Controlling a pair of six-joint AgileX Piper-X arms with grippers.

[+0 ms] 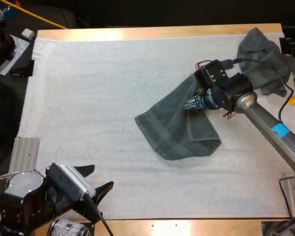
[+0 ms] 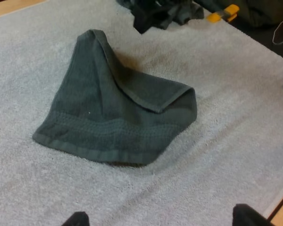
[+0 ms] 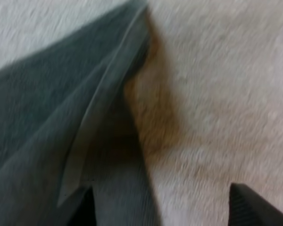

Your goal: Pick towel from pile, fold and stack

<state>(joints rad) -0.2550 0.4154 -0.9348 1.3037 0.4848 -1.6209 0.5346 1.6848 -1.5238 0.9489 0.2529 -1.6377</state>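
— what's on the table [image 1: 152, 33]?
— a white mat [image 1: 88, 98]. one towel [image 1: 174, 130] lies spread right of its middle, and a crumpled pile [image 1: 263, 61] sits at the far right corner.
— and the jaws?
— right jaws released, over that towel's far end. left jaws released, above the mat's near edge.

Dark grey-green towel [image 1: 177, 128], ribbed band near its hem; white mat [image 1: 103, 98]; pale wooden table [image 1: 152, 33]

White mat [image 1: 113, 73] over the wooden table [image 1: 137, 33] — ribbed grey plate [image 1: 24, 153] at its near-left edge
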